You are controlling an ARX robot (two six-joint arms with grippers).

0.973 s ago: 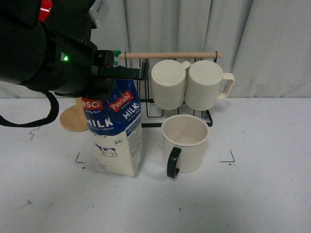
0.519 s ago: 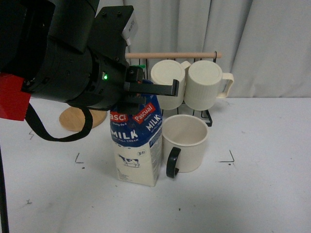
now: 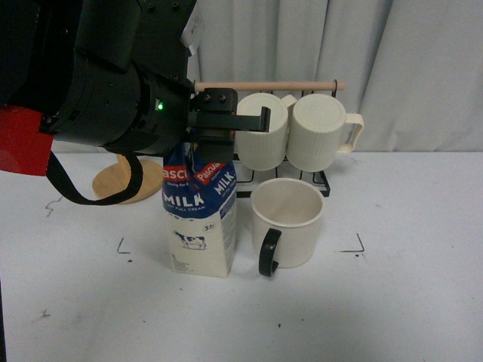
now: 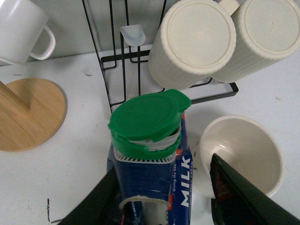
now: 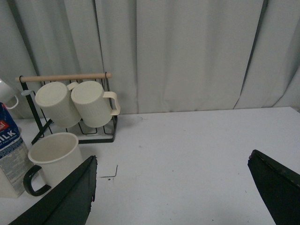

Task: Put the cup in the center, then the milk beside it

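The milk (image 3: 200, 222), a blue-and-white carton with a green cap (image 4: 147, 117), stands upright on the white table just left of the cup (image 3: 287, 219). The cup is a smooth cream mug with a black handle (image 3: 269, 253) and sits inside the center (image 3: 339, 226), between black corner marks. My left gripper (image 3: 226, 124) is open and straddles the carton's top. In the left wrist view one finger (image 4: 236, 194) hangs over the cup's rim (image 4: 243, 150), clear of the carton. My right gripper (image 5: 173, 192) is open over bare table, right of the cup (image 5: 51, 154).
A black wire rack (image 3: 226, 162) with a wooden bar holds two ribbed cream mugs (image 3: 290, 132) right behind the cup. A round wooden base (image 3: 113, 185) lies at the back left, with a small white mug (image 4: 21, 28) above it. A grey curtain closes the back.
The left arm carried the tilted carton right toward the cup, then eased it back a little. The carton now stands upright on the table and the jaws have opened.
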